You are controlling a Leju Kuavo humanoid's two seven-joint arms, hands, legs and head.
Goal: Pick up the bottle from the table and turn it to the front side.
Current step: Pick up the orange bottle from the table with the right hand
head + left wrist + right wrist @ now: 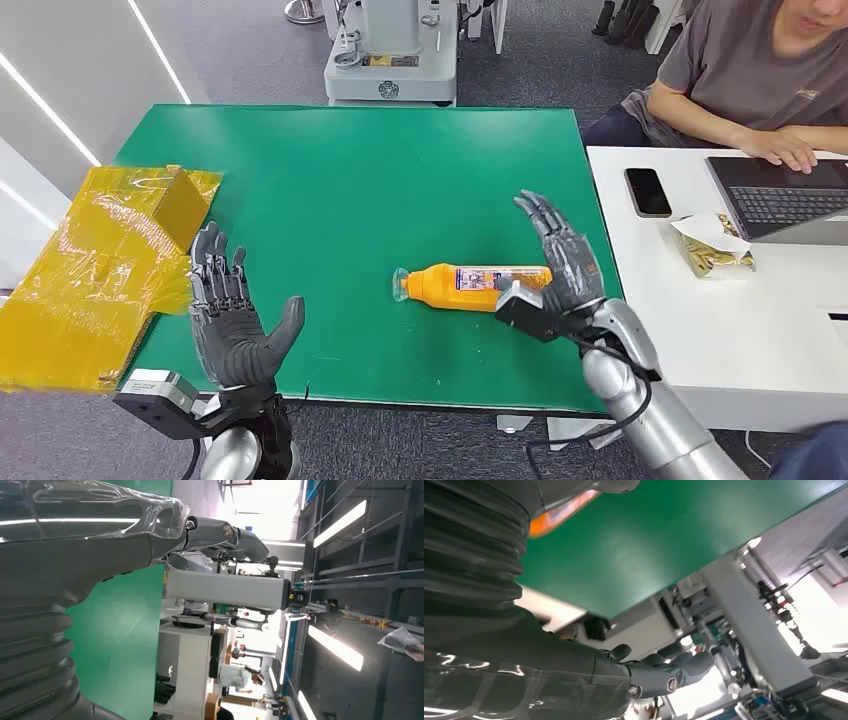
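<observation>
An orange bottle (462,284) with a printed label lies on its side on the green table (350,180), its cap end pointing to my left. My right hand (560,262) stands just past the bottle's base end, fingers straight and spread, thumb low beside the base; nothing is gripped. In the right wrist view a sliver of the orange bottle (559,514) peeks out beside the right hand (574,680). My left hand (232,320) hovers over the table's near left corner, palm up and fingers spread, well apart from the bottle. The left wrist view shows the left hand (125,535) empty.
A cardboard box covered in yellow tape lies on the table's left side. To the right stands a white desk (700,330) with a phone (648,191), a snack packet (712,245) and a laptop (790,195), where a person (750,70) sits. A white machine base (390,60) stands behind the table.
</observation>
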